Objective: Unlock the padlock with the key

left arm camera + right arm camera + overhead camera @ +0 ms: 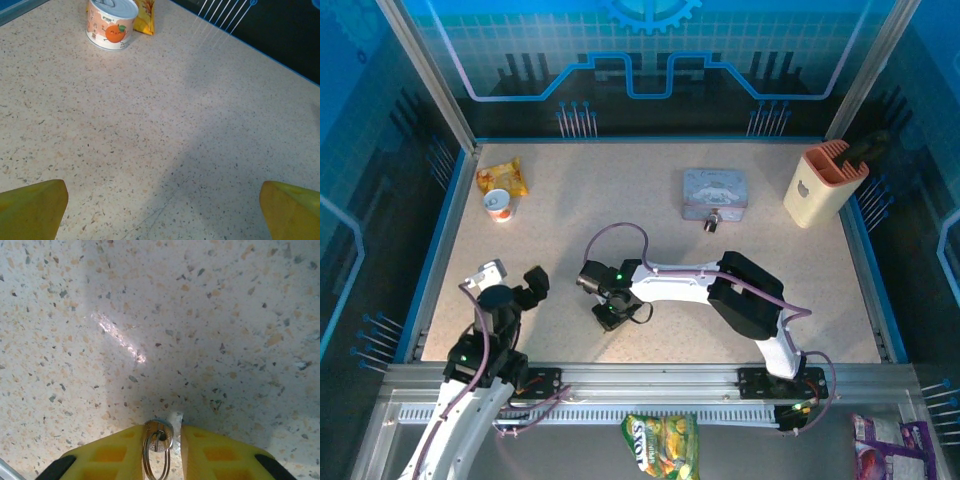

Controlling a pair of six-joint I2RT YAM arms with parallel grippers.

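The key [159,434] is a small silvery piece with a round head and a wire ring [156,460]. It lies on the speckled table between the yellow fingertips of my right gripper [162,440]. The left finger [107,455] touches the head. A thin gap remains beside the right finger [220,455]. From above, my right gripper [608,310] points down at the table's near middle. The padlock [712,222] lies far back, in front of the pale blue tin [715,188]. My left gripper [513,278] hovers wide open at the near left, nothing between its fingertips [35,207].
An orange-printed can [498,205] [111,22] and a yellow packet [503,177] [145,17] sit at the back left. A beige holder [825,185] stands at the back right. Snack bags [660,440] lie below the table's front rail.
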